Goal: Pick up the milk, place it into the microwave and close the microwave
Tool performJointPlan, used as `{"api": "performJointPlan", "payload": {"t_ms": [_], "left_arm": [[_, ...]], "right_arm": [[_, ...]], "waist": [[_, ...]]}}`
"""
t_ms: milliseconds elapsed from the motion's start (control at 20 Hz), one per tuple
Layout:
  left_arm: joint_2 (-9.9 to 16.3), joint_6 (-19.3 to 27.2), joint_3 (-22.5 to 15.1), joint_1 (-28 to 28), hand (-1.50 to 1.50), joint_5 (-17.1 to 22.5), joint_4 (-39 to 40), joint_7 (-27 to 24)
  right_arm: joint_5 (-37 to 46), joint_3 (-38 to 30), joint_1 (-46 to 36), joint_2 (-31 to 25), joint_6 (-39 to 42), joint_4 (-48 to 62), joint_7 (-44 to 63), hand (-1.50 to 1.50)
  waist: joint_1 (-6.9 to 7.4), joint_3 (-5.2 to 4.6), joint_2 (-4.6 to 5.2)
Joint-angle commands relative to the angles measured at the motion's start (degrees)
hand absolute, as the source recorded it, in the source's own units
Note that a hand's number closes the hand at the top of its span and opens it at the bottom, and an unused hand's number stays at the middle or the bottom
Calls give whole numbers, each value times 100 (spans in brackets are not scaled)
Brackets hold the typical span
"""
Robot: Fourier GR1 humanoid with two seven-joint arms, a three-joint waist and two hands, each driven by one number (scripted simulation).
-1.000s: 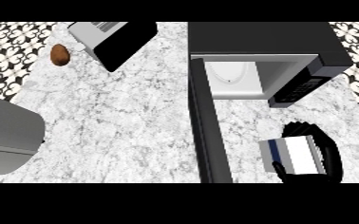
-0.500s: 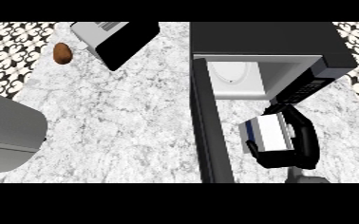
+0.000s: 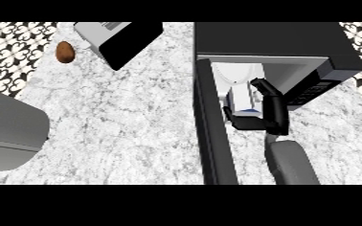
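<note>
Head view: your right hand point(image 3: 272, 112) is curled round the milk point(image 3: 243, 98), holding the carton at the microwave's point(image 3: 276, 43) open mouth, partly over the white plate point(image 3: 237, 73) inside. Microwave door point(image 3: 212, 129) stands swung open toward you, left of the hand. A grey rounded object shows at the left edge; your left hand doesn't show. On the counter point(image 3: 134, 119), a brown potato point(image 3: 65, 52) lies near a toaster point(image 3: 117, 37), well apart from the microwave.

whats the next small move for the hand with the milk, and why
Probably push a little further in and set it down. The right hand is curled round the milk right at the microwave opening, with the door swung open beside it, so the carton isn't clearly resting inside yet.
</note>
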Motion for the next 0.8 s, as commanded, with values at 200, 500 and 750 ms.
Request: {"api": "performJointPlan", "payload": {"t_ms": [200, 500, 750], "left_arm": [[29, -141, 23, 45, -150, 71, 229, -304], [247, -220, 12, 160, -150, 72, -25, -195], [29, -213, 116, -241, -150, 88, 268, -151]], "right_arm": [[-121, -600, -1362, -5, -316, 2397, -886, 150], [277, -796, -2051, -424, -794, 3833, -1318, 150], [316, -1049, -2642, -581, -1065, 4831, -1555, 150]], "waist": [[36, 3, 15], [129, 8, 50], [284, 17, 126]]}}
